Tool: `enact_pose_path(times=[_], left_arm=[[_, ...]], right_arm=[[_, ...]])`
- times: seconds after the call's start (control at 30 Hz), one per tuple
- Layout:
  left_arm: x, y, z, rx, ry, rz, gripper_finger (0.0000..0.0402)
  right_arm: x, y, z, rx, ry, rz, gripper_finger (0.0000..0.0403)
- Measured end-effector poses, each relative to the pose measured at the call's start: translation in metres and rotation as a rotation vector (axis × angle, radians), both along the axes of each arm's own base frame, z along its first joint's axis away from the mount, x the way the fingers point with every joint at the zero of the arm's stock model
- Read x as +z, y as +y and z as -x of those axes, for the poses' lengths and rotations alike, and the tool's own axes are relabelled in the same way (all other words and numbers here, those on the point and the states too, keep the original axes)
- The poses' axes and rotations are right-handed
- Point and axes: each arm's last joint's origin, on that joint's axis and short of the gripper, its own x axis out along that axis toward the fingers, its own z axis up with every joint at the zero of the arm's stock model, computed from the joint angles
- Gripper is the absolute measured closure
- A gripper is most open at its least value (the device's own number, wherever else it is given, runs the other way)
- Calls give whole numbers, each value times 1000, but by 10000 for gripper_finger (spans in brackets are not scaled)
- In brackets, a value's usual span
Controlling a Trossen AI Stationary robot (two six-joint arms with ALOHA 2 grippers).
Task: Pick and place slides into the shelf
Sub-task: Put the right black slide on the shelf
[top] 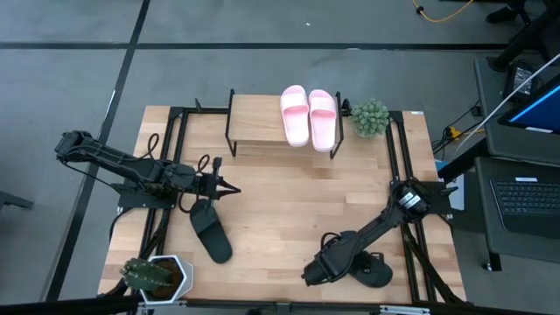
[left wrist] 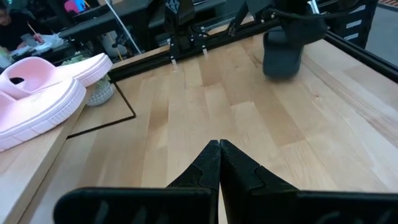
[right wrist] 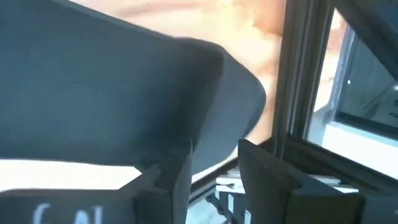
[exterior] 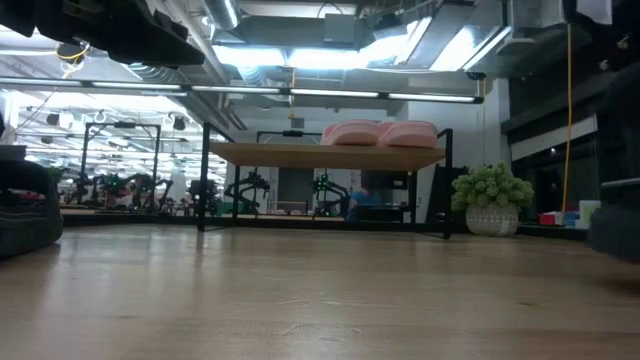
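On shelf [top: 258,127], right end: I see two pink slides [top: 308,115] side by side. Left claw [top: 229,187] fingers pressed together, empty, above black slide [top: 211,231] on surface [top: 280,206]. Right claw [top: 317,273] at near edge by second black slide [top: 374,271]; its grip I cannot tell

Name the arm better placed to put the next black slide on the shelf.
Right. Its pincer is already down at the black slide near the table's front edge, while the left pincer is shut, empty, beside the other black slide.
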Motion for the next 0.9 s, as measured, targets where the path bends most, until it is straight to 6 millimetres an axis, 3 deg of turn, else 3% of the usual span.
enact_pose_path(times=[0.9], left_arm=[[0,0,0,-1,0,-3,401]], right_arm=[[-2,4,1,-12,-23,50,272]])
